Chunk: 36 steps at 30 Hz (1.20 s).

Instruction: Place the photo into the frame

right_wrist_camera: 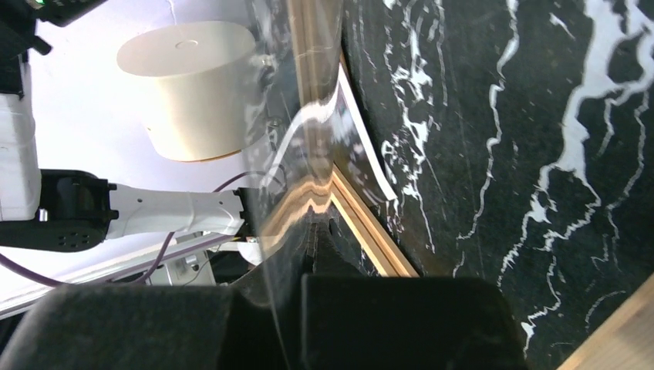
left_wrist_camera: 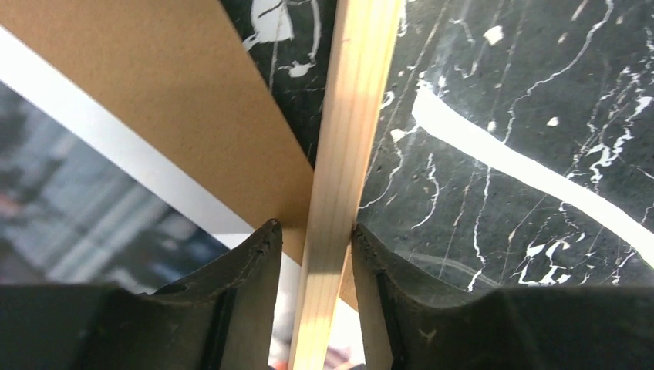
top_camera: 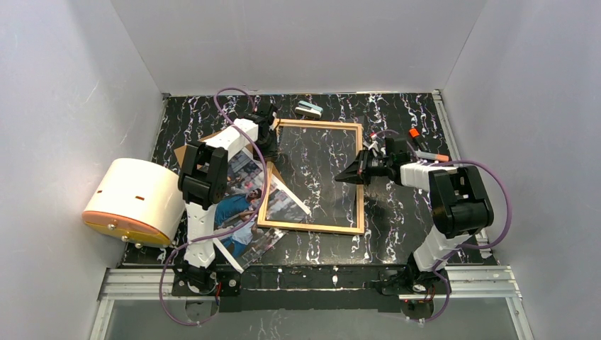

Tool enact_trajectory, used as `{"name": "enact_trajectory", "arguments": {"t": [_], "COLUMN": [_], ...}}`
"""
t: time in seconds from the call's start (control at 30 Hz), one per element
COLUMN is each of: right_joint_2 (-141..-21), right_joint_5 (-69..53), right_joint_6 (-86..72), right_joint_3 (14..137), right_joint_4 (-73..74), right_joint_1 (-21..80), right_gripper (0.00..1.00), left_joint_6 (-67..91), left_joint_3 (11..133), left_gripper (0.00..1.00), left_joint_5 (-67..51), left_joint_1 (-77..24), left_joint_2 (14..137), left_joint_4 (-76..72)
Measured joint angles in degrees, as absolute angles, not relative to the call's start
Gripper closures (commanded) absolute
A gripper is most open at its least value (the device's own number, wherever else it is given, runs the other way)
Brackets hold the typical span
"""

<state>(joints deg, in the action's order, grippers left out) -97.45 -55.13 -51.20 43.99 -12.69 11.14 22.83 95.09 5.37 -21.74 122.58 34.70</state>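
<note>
One rail of the frame sits clamped inside the left pincer.

This is a robotics lab test cell, not a lived-in room. Plain pale panel walls box in the counter along its left, far and right edges, so it sits in a bare booth. The counter is a black sheet with white marble veining. An aluminium rail of slotted profile runs along its near edge. Two white-and-black robot arms are bolted there: the left arm by the near-left corner and the right arm by the near-right corner. Each trails an exposed purple cable.
</note>
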Motion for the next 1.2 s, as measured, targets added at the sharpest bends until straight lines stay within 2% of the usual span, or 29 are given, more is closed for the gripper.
{"name": "enact_trajectory", "arguments": {"t": [0.1, 0.37, 0.63, 0.7, 0.9, 1.2], "right_joint_2": [-96.36, -95.22, -95.22, -95.22, -95.24, -95.70], "right_joint_5": [-54.61, -54.76, -57.49, -58.11, -59.77, -62.70], "right_joint_6": [-49.28, -45.23, -43.18, -42.33, -40.40, -39.99], "right_joint_3": [46.63, 52.49, 57.28, 58.13, 60.95, 63.11], "right_joint_4": [-9.82, -4.08, 0.10, 1.06, 3.55, 4.27], "right_joint_1": [11.33, 11.33, 11.40, 11.68, 12.97, 14.63], "right_gripper": [0.99, 0.99, 0.99, 0.99, 0.99, 0.99], "left_joint_6": [23.31, 24.73, 25.34, 25.50, 26.00, 26.22], "left_joint_3": [95.09, 92.66, 87.57, 87.22, 86.89, 84.82], "left_gripper": [0.54, 0.50, 0.39, 0.41, 0.57, 0.63], "left_joint_5": [4.86, 0.27, -5.89, -6.46, -6.68, -7.11], "left_joint_1": [-21.08, -17.87, -15.31, -15.09, -14.48, -13.69], "left_joint_2": [122.50, 120.27, 116.22, 115.24, 113.71, 113.84], "left_joint_4": [36.34, 35.97, 32.18, 31.68, 29.82, 30.06]}}
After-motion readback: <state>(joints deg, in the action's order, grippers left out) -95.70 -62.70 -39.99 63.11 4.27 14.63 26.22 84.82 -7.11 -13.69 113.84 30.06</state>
